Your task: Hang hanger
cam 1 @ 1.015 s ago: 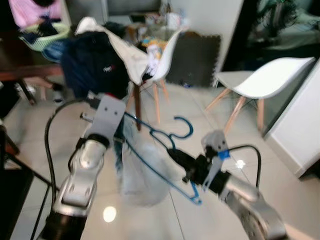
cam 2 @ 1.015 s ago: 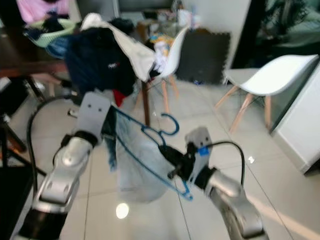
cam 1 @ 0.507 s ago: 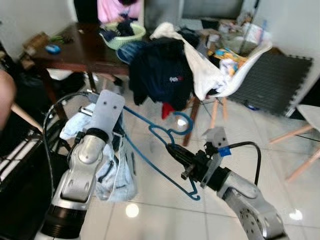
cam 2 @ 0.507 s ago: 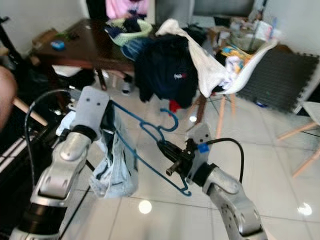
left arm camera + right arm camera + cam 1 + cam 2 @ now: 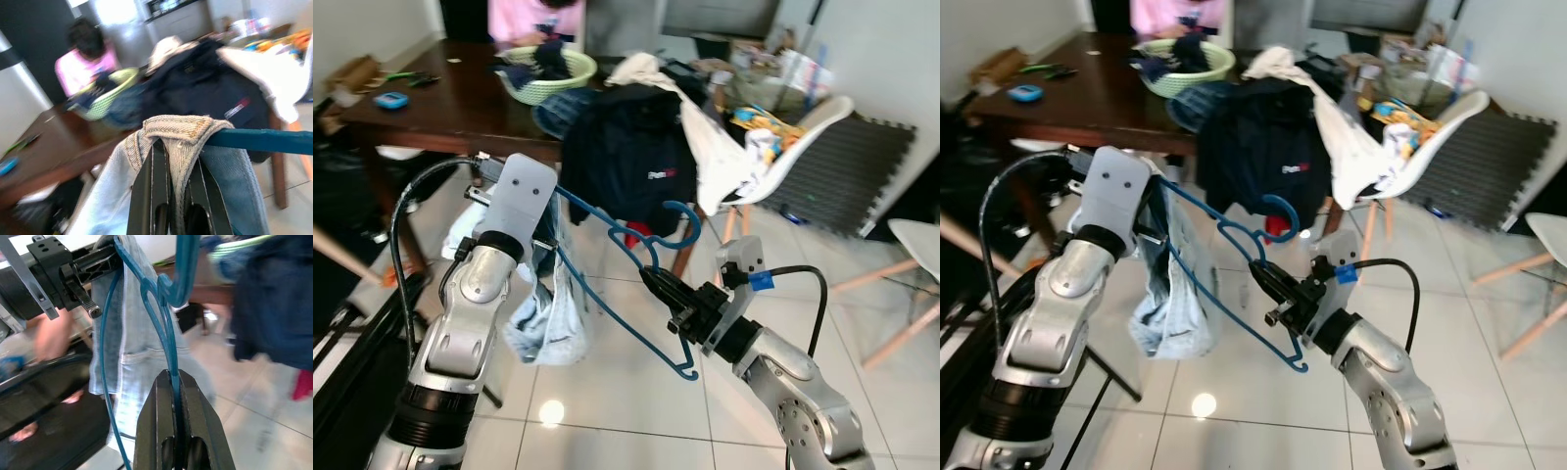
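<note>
Over glossy tile floor (image 5: 607,392), both pincers grip hanger (image 5: 607,230).

Glossy tiled floor (image 5: 607,411); dark wooden table (image 5: 440,103); white chair (image 5: 793,132) draped with clothes.

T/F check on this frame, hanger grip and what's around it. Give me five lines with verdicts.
1. The right gripper is shut on the blue hanger. True.
2. The left gripper pinches the light denim garment over the hanger's end. True.
3. The hanger is hooked on a rail. False: it is held in the air between the two grippers.
4. The green basket sits on the floor. False: it is on the dark table.
5. Clothes are piled on the white chair. True.
</note>
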You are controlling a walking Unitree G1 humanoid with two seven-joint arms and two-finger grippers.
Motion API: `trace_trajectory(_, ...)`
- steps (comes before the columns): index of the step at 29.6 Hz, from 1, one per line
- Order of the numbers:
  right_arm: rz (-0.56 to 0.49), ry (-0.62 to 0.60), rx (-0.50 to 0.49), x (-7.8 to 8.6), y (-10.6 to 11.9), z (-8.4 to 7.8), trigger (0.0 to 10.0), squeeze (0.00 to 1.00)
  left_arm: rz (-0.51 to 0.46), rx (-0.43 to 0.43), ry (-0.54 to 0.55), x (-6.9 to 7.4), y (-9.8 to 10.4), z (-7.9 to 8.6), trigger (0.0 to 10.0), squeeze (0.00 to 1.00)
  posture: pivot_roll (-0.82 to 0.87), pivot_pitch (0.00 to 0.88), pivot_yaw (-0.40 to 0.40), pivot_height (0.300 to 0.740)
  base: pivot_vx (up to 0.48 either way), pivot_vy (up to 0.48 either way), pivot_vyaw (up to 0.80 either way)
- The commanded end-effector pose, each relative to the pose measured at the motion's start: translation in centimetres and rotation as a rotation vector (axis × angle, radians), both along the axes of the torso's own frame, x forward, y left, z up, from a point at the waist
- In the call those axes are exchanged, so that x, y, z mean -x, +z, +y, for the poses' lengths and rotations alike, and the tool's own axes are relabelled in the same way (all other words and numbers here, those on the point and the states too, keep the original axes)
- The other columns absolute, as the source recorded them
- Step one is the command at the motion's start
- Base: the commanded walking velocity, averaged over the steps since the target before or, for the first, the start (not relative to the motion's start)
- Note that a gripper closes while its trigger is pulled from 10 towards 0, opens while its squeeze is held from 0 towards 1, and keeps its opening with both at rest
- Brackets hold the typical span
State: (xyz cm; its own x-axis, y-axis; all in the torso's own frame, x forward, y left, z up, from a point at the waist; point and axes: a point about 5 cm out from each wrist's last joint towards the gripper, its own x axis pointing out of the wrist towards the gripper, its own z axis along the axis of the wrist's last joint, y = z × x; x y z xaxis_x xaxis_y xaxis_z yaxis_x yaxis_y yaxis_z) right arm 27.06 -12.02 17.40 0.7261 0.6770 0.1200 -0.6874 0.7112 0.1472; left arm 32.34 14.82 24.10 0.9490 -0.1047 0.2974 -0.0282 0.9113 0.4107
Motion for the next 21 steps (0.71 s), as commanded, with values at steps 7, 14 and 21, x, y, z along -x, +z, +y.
trace_trajectory(7,-0.006,-0.071,-0.006,-0.4,0.4,-1.2,10.0,0.0,-0.099,-0.024,0.019,0.1,2.4,0.8,10.0,0.0,0.0,0.088,-0.042,0.74,0.449,0.0,-0.45)
trace_trajectory(14,-0.083,-0.019,-0.032,-0.4,2.6,-0.3,10.0,0.0,-0.191,-0.068,0.08,-0.3,5.1,2.3,10.0,0.0,0.01,0.081,-0.038,0.74,0.452,0.0,0.0)
trace_trajectory(21,-0.104,-0.02,-0.048,-0.6,3.3,-0.2,10.0,0.0,-0.217,-0.071,0.077,-0.4,6.1,2.5,10.0,0.0,0.01,0.077,-0.038,0.74,0.452,0.0,0.0)
